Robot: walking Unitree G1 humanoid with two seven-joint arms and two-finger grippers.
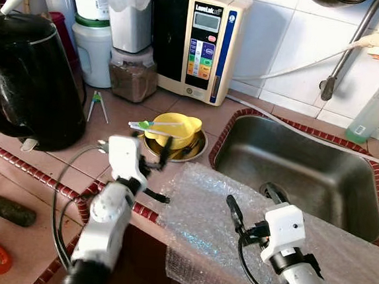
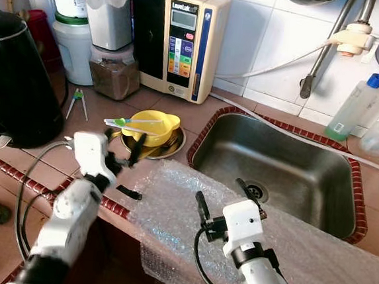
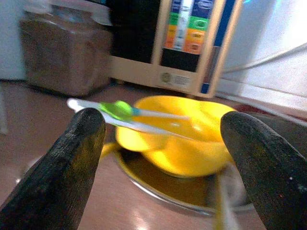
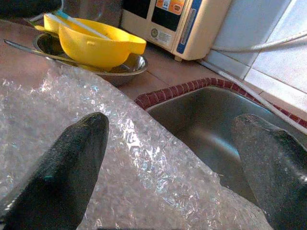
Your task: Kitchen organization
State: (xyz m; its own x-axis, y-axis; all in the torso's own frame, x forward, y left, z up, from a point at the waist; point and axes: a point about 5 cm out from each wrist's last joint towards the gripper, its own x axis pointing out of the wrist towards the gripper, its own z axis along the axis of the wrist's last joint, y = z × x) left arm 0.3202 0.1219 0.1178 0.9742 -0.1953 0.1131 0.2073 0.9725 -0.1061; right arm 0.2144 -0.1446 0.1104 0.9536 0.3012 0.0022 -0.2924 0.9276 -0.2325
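Currently left pincer (image 1: 162,171) open, just near of yellow bowl (image 1: 172,128); advance level, straddle rim, avoid green-tipped utensil (image 1: 152,125). Right pincer (image 1: 254,202) open above bubble wrap (image 1: 202,229).

All I can read is a brand beginning "Leve" atop the cream water ionizer (image 1: 205,44) against the wall; its display and coloured button labels are too small.
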